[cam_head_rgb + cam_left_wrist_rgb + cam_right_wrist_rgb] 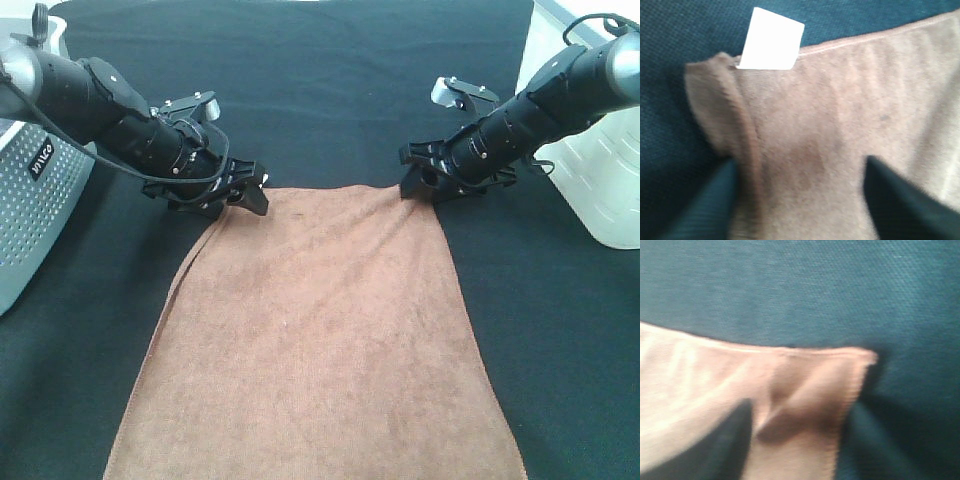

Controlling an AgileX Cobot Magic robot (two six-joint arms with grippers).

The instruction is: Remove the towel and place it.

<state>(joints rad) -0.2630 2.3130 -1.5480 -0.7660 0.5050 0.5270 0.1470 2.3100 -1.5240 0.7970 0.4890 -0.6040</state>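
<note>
- The left pincer [240, 192] sits at the far left corner of the towel [320, 340]. In the left wrist view its two dark fingers [900, 200] stand apart, with a fold of towel cloth bunched between them; whether they are clamped tight on it cannot be told.
- A small white tag [771, 40] sticks out from the towel's short edge just beside that corner.
- The right pincer [415, 180] is at the far right corner. In the right wrist view its fingers [725, 445] straddle the puckered corner, spread on either side; a firm pinch cannot be confirmed.
- The brown towel lies spread flat on the black tabletop [330, 90], its far short edge stretched between the two pincers and its long sides running toward the near edge.
- A grey perforated box [35, 210] stands at the left, and a white container [600, 180] at the right.
</note>
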